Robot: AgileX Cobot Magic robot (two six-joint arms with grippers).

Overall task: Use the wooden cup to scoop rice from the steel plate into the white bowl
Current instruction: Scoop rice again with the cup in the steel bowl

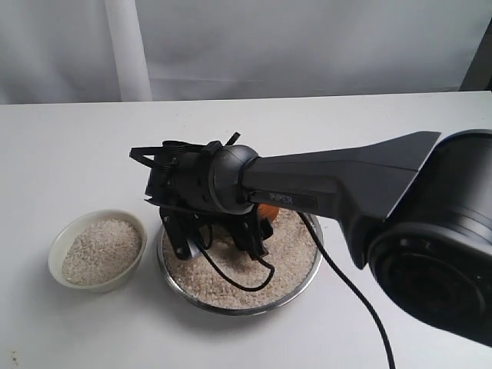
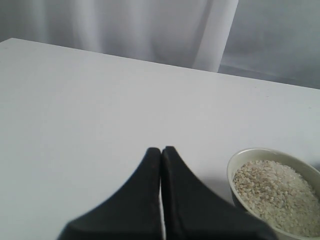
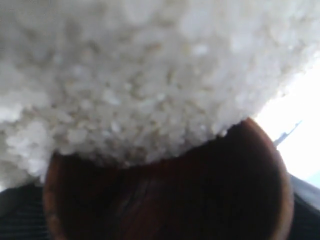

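The steel plate (image 1: 306,278) sits mid-table, filled with rice (image 1: 231,286). My right gripper (image 1: 220,231) reaches down into it from the right. It is shut on the wooden cup (image 1: 267,209), which shows there only as an orange-brown sliver under the arm. In the right wrist view the wooden cup (image 3: 200,200) has its dark mouth pressed into the rice (image 3: 140,75). Left of the plate stands the white bowl (image 1: 55,247), holding rice (image 1: 100,250). My left gripper (image 2: 161,150) is shut on nothing, high over bare table beside the white bowl (image 2: 257,152).
The right arm's black cable (image 1: 350,288) runs across the plate and off the table's front. A pale curtain (image 1: 231,46) hangs behind the white table (image 1: 369,123). The arm's large elbow (image 1: 442,246) fills the right foreground.
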